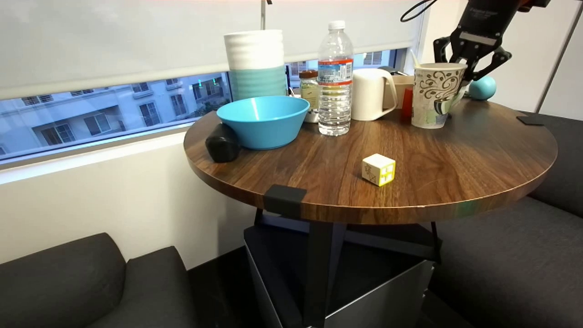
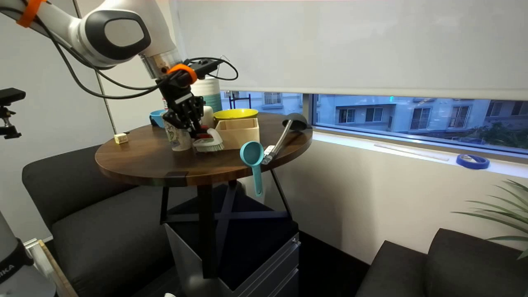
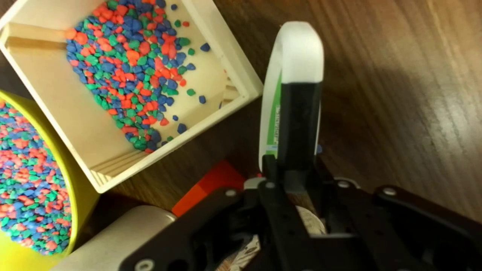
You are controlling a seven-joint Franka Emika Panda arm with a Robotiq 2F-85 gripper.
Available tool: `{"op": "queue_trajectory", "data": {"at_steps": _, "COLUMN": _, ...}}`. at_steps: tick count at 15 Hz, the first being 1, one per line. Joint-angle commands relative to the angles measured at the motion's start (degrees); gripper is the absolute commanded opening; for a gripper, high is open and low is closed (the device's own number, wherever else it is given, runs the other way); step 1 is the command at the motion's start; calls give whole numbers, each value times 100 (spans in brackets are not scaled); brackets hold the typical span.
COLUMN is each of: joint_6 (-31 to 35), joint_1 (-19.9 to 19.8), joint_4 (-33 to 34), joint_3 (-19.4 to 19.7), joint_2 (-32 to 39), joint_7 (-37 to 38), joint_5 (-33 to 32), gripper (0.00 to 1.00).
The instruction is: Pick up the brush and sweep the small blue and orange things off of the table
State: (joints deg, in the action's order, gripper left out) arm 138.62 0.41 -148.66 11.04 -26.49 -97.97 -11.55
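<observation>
The brush has a white body, a dark grip and pale bristles; it shows in an exterior view [image 2: 209, 144] and in the wrist view [image 3: 301, 56]. My gripper [image 3: 292, 171] is closed around the brush's dark grip, a finger on each side; it also shows in both exterior views [image 2: 194, 130] [image 1: 467, 68]. The bristles point down, at or just above the table [image 2: 136, 159]; I cannot tell if they touch. A small blue bit [image 3: 319, 149] and a small red-orange bit [image 3: 259, 175] lie beside the brush. Others may be hidden under it.
A wooden box [image 2: 239, 134] and yellow bowl [image 2: 235, 114] hold coloured bits. A paper cup [image 1: 437, 98] stands close to the gripper. A ladle [image 2: 284, 138] and teal scoop [image 2: 252, 154] lie near the edge. A bottle [image 1: 335, 86], mug [image 1: 366, 93], blue bowl [image 1: 268, 123] and block [image 1: 378, 169] stand around.
</observation>
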Motion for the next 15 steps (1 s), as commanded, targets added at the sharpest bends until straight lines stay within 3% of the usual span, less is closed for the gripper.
{"op": "queue_trajectory", "data": {"at_steps": 1, "joint_6": 103, "joint_1": -60, "joint_4": -89, "joint_3": 10, "joint_2": 8, "joint_7": -157, "joint_5": -67, "gripper": 6}}
{"op": "queue_trajectory", "data": {"at_steps": 8, "joint_6": -609, "joint_1": 117, "joint_4": -71, "joint_3": 151, "joint_2": -135, "joint_7": -741, "joint_5": 275, "gripper": 6}}
{"op": "queue_trajectory", "data": {"at_steps": 15, "joint_6": -1919, "joint_1": 54, "joint_4": 157, "joint_3": 67, "joint_2": -353, "joint_7": -1029, "joint_5": 312, "gripper": 6}}
